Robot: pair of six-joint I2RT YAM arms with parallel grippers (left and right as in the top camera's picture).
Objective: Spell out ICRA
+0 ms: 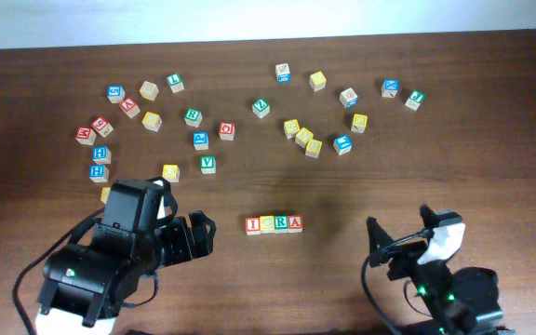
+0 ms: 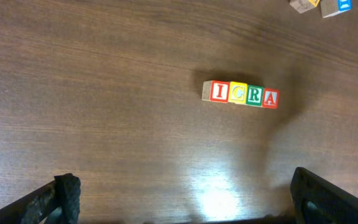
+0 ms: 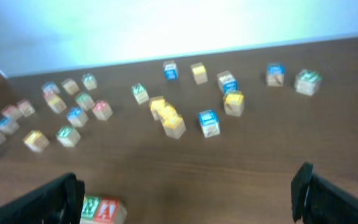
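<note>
Four letter blocks stand touching in a row (image 1: 274, 224) on the wooden table, reading I, C, R, A from left to right; the row also shows in the left wrist view (image 2: 241, 94), and its R and A end shows in the right wrist view (image 3: 100, 210). My left gripper (image 1: 200, 234) is open and empty, to the left of the row. My right gripper (image 1: 400, 234) is open and empty, to the right of the row. Neither gripper touches a block.
Several loose letter blocks lie scattered across the far half of the table, in a left cluster (image 1: 147, 119) and a right cluster (image 1: 314, 140). A white wall edge (image 1: 268, 19) runs along the back.
</note>
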